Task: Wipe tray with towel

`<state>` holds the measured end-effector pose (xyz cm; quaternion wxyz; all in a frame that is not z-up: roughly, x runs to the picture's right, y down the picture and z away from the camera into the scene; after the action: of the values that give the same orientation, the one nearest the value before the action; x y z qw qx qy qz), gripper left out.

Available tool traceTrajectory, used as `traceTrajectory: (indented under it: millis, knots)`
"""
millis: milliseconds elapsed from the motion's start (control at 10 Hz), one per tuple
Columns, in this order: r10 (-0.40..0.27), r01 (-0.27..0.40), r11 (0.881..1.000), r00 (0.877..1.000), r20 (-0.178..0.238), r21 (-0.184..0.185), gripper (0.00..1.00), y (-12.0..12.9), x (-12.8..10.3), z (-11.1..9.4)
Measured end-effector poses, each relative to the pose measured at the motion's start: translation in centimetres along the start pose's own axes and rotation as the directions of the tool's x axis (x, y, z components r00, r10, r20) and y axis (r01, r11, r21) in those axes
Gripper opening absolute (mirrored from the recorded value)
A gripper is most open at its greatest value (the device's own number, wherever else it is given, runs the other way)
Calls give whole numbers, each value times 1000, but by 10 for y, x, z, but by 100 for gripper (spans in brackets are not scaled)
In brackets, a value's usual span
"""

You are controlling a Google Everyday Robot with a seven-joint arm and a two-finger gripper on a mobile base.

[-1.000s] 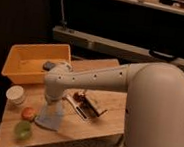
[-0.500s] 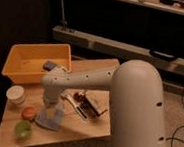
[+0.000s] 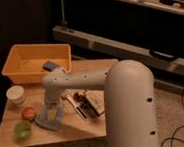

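Camera view: gripper (image 3: 50, 114) low at the near-left part of the table (image 3: 76, 129), pointing straight down. Fingers spread wide, clamped on nothing; tips at or just above the towel (image 3: 48, 123), contact not resolvable.

Towel directly under the fingers, lying on the table, not in the tray. Tray (image 3: 24, 76) beyond and a bit left of the fingers, well apart, at the far-left corner of the table. Long axis across the view, left to right, near wall facing the fingers. Small dark blue lump (image 3: 50, 66) inside, toward the right end.

White cup (image 3: 16, 94) left of the fingers, just before the tray's near wall; worth clearing on the carry. Single arm, so no choice of reach.

Judged step: grasp of towel not yet done, wiping not started. Next, by judgement: pinch straight down on the cloth, lift, travel away-and-left over the near wall.

Versus a second back: fingers lower, at much the same spot over the towel, same wide opening. Big upper link swung left and farther from the camera. Towel, tray and cup unmoved.
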<state>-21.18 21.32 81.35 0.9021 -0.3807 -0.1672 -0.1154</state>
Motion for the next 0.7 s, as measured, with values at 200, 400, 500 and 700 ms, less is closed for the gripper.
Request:
traceTrajectory:
  millis: [200,400,500,700]
  knots:
    - [3,-3,1000,1000,-10,-10,49,0,0,4]
    - [18,-19,1000,1000,-23,-13,29,-1,-1,2]
    - [33,-34,999,999,-36,-17,18,-1,-2,2]
    - [54,-55,998,997,-50,-16,2,-2,-6,-2]
